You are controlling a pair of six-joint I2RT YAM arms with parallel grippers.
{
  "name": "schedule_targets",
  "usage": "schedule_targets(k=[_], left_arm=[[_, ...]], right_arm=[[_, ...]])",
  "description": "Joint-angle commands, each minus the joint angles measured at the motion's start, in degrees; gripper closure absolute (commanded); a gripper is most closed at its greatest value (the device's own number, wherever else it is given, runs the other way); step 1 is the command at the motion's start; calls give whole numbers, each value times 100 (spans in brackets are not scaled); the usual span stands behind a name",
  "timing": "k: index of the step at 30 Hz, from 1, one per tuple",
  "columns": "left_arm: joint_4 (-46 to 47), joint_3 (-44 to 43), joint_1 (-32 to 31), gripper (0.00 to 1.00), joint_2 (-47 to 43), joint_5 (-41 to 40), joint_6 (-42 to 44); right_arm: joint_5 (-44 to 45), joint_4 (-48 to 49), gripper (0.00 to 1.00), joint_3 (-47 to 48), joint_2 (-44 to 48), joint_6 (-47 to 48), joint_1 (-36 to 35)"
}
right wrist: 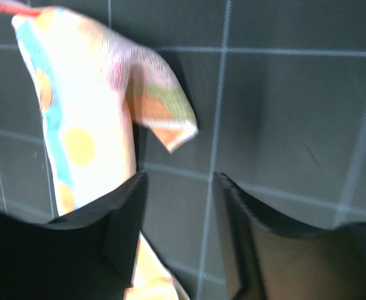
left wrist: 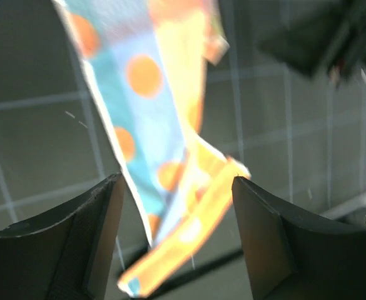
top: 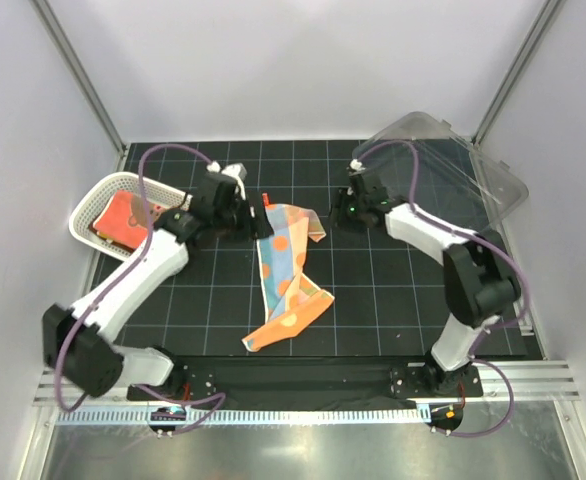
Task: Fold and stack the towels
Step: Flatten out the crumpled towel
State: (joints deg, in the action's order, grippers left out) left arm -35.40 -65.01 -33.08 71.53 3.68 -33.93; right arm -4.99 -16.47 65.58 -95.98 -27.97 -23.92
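left claw and right claw both gape empty (wide apart), flanking the top edge of the spotted towel.

Seen from above, light falls bright and even over my counter, with soft, short shadows. The clear bin at the far right corner carries a pale sheen. At my left end effector the picture smears: the spotted towel blurs, its yellow blown out. At my right end effector the view is soft too, the fingers near-black.
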Motion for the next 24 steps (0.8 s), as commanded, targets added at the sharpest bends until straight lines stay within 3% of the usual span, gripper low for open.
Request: schedule_targets(k=[1, 7, 11, 21, 24], left_arm=[[76, -634, 591, 28, 1042, -465, 168], [375, -1741, 1084, 37, 2733, -140, 124], [393, -2347, 1146, 38, 3664, -218, 211], [446, -3077, 1295, 35, 4948, -605, 308], [420, -3219, 1348, 35, 5134, -667, 370]], right_arm=[[394, 696, 49, 481, -603, -630, -244], [473, 1267, 56, 649, -1291, -904, -280], [429, 1489, 57, 684, -1546, -483, -332], [851, 1814, 55, 394, -1555, 28, -429], [904, 1797, 50, 446, -1415, 247, -438]])
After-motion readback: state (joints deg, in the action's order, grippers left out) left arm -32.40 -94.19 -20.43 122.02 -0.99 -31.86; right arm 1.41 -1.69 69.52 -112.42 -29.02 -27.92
